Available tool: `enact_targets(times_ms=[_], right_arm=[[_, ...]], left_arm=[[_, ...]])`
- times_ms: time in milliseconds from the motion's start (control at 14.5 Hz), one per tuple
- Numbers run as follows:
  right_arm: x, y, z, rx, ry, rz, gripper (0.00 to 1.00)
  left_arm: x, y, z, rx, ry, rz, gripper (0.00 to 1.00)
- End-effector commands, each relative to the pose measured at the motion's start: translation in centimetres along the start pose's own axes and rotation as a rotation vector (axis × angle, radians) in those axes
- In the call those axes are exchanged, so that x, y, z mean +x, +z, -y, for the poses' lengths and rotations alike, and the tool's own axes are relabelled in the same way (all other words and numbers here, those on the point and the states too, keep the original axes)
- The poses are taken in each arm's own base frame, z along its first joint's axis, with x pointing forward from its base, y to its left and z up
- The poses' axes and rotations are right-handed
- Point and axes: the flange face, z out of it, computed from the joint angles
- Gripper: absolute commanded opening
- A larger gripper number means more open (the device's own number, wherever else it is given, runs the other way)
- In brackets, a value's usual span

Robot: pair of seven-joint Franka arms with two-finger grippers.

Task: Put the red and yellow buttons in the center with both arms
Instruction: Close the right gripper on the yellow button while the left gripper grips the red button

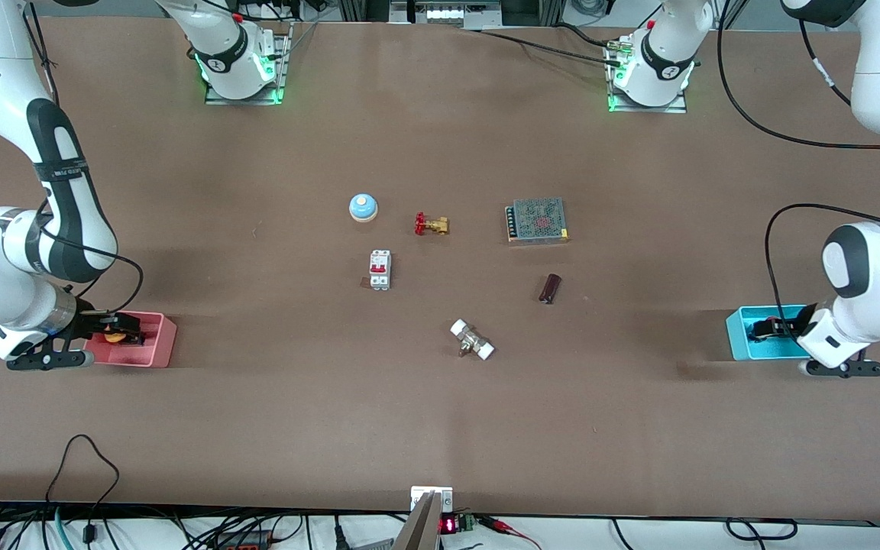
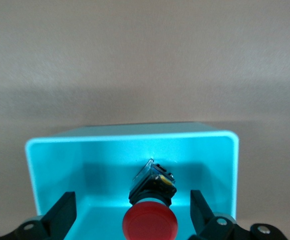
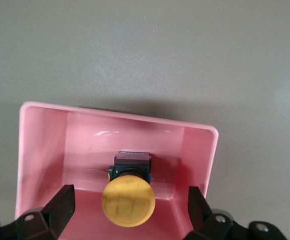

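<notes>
The red button [image 2: 150, 225] lies in the cyan tray [image 2: 130, 137] at the left arm's end of the table. My left gripper [image 2: 131, 215] is open and above that tray, one finger [image 2: 60, 215] on each side of the red cap, not touching it. The yellow button [image 3: 128, 201] lies in the pink tray [image 3: 40, 145] at the right arm's end. My right gripper [image 3: 129, 207] is open above that tray, its fingers [image 3: 197, 207] apart on either side of the yellow cap. In the front view the right gripper [image 1: 123, 330] and left gripper [image 1: 767, 329] are above their trays.
On the brown tabletop's middle lie a pale-blue dome [image 1: 363, 207], a brass valve with red handle [image 1: 431, 224], a white breaker [image 1: 380, 270], a mesh power supply [image 1: 538, 220], a dark cylinder [image 1: 550, 288] and a white-ended fitting [image 1: 472, 340].
</notes>
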Motion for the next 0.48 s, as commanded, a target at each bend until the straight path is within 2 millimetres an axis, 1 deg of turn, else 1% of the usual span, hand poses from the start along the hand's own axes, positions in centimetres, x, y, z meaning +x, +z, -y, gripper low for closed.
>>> enact_targets(times_ms=[0, 69, 138, 208, 277, 346, 415], right_arm=[[-0.3, 0.77, 0.06, 0.006, -0.012, 0.0, 1.0], [-0.32, 0.87, 0.07, 0.006, -0.011, 0.002, 1.0], [-0.33, 0.98, 0.08, 0.007, -0.011, 0.003, 1.0], [-0.38, 1.29, 0.11, 0.008, -0.011, 0.007, 1.0], [-0.39, 1.39, 0.11, 0.008, -0.01, 0.007, 1.0], [-0.42, 1.59, 0.13, 0.009, -0.01, 0.01, 1.0], [-0.41, 1.74, 0.14, 0.01, -0.01, 0.012, 0.99]], left_arm=[[-0.67, 0.44, 0.35, -0.008, 0.02, -0.009, 0.95], [-0.67, 0.44, 0.35, -0.008, 0.02, -0.009, 0.89], [-0.68, 0.55, 0.34, -0.009, 0.022, -0.007, 0.74], [-0.68, 0.55, 0.34, -0.009, 0.027, -0.007, 0.66], [-0.57, 0.41, 0.28, -0.008, 0.028, -0.01, 0.61], [-0.58, 0.4, 0.38, -0.008, 0.026, -0.012, 0.54], [-0.49, 0.21, 0.22, -0.008, 0.029, -0.015, 0.51]])
